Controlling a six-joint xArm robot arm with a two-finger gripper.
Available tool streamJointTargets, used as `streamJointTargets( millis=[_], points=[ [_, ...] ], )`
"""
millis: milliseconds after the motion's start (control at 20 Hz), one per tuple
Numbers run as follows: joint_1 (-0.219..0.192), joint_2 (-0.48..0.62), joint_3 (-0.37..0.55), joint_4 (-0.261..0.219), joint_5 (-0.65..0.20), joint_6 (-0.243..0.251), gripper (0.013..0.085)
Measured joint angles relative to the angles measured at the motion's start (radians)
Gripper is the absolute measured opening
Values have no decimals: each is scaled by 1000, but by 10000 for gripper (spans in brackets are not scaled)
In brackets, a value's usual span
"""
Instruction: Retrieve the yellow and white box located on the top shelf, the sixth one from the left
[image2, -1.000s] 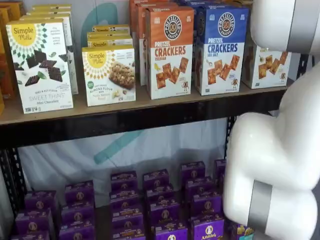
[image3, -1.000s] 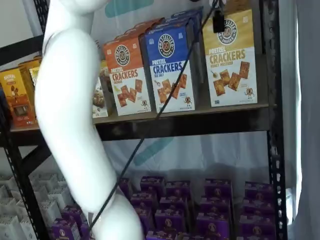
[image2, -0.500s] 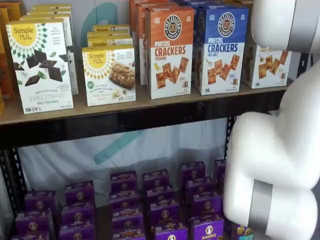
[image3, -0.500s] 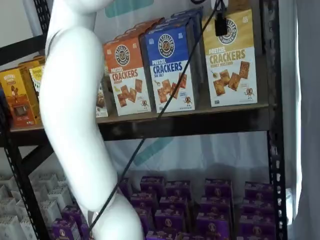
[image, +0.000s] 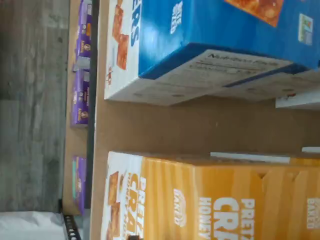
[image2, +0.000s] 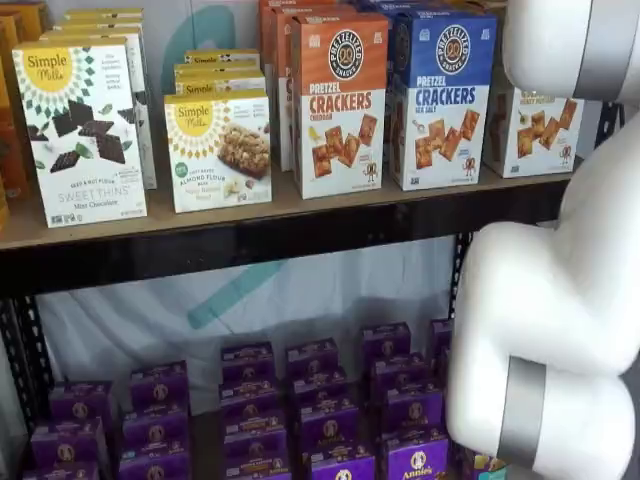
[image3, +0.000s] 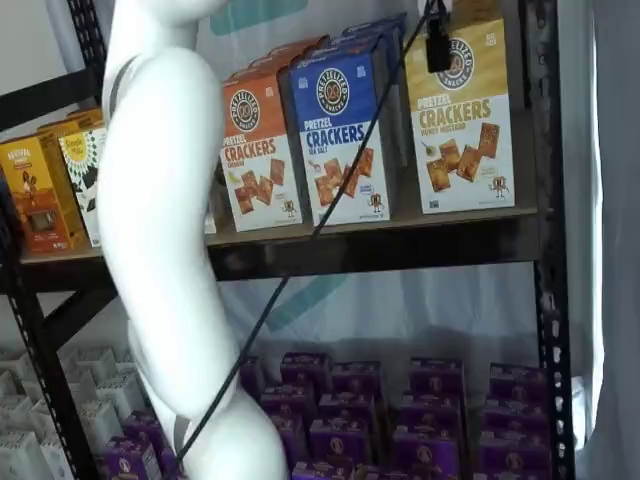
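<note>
Cardboard is what I am dealing with: the yellow and white box (image3: 462, 110) is standing upright at the right end of the top shelf (image3: 400, 245), just beside the blue Pretzel Crackers box (image3: 340, 130), with the orange-topped box (image3: 258, 150) further along. In a shelf view the arm (image2: 560, 300) is covering most of it, leaving only the cracker picture (image2: 535, 125) showing. I am judging it light and stiff along its edges, while the broad printed faces are likely giving a little under pressure and looking smooth enough to slip. I am planning to pinch from front to back, on the broad printed front and the back near the upper part. The wrist view is looking along the yellow side (image: 210, 200) with bare shelf board (image: 190, 127) between it and the blue neighbour. I am seeing only a dark gripper finger in front of the box's upper front, and no other finger clearly; the gripper is standing wide apart and holding nothing
</note>
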Motion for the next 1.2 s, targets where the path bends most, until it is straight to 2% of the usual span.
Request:
streamJointTargets(
  millis=[350, 700, 1200],
  points=[
    [40, 38, -75, -86, 79, 26, 850],
    [81, 57, -101, -159, 124, 48, 850],
    [92, 66, -116, -165, 145, 60, 850]
  ],
)
